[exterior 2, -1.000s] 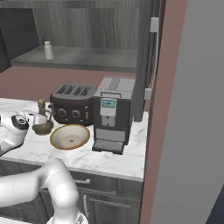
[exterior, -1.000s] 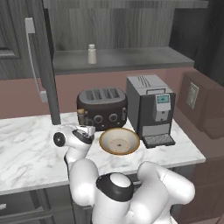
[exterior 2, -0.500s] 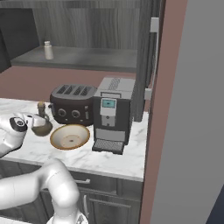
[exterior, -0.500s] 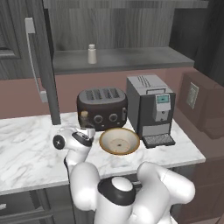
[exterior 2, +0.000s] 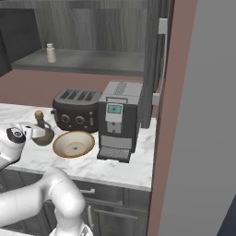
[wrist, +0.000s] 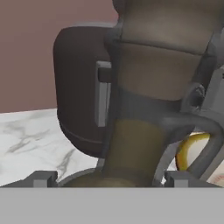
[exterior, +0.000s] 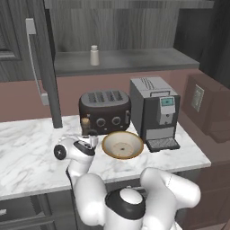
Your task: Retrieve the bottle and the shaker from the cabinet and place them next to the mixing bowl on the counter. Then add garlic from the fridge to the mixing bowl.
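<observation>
The bottle [wrist: 144,87], olive-brown glass with a handle and a cork, is tilted in my gripper at the marble counter [exterior: 27,152] just left of the mixing bowl [exterior: 122,144]. My gripper [wrist: 109,179] holds it, its two fingertips [wrist: 41,178] low on either side of the bottle's base. From the base views the bottle [exterior 2: 42,132] sits between my gripper [exterior 2: 33,133] and the tan bowl [exterior 2: 73,143]; my gripper [exterior: 92,140] partly hides the bottle [exterior: 85,123]. The white shaker [exterior: 94,55] stands on the open cabinet shelf [exterior 2: 92,60] above. Garlic and fridge interior are out of view.
A dark toaster [exterior: 104,110] sits right behind the bottle and bowl. A grey coffee machine [exterior: 155,112] stands to the bowl's right. An open cabinet door with a long handle [exterior: 36,58] hangs over the counter's left. A tall panel [exterior 2: 203,115] closes the right side.
The jaws are still around the bottle, which now leans in their grip. The hand has barely shifted; bowl and shaker are unmoved.
</observation>
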### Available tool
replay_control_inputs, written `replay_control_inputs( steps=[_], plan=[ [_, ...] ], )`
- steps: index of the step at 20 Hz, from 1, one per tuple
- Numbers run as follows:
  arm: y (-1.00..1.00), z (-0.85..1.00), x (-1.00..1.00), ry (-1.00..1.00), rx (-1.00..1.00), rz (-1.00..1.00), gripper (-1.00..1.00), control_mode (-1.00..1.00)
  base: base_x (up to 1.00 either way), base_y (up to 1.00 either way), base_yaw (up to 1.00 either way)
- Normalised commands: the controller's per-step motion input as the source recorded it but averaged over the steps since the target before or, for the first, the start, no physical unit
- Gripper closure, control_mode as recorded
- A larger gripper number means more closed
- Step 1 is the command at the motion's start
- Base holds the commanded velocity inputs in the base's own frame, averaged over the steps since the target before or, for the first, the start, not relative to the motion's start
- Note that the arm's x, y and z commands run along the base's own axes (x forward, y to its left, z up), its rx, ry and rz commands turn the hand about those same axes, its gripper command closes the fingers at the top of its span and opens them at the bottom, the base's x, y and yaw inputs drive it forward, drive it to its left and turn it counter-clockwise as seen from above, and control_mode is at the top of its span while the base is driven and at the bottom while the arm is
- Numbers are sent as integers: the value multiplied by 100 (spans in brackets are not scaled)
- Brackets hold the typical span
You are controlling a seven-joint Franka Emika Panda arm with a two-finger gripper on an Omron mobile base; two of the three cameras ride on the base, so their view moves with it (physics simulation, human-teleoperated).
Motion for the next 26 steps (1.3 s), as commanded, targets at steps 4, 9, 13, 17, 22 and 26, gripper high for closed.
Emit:
replay_control_inputs(
  steps=[4,9,13,17,22,26],
  plan=[
    [0,-32,-18,0,0,0,-100,-100,0,0,0],
    [0,-35,-2,2,0,0,-100,-100,0,0,0],
    [0,-18,0,3,0,0,-100,-100,0,0,0],
    [4,-14,-5,3,0,0,-100,-100,0,0,0],
    [17,-10,-17,0,0,7,-100,-100,0,0,0],
    [9,-1,-5,0,0,14,-100,-100,0,0,0]
  ],
)
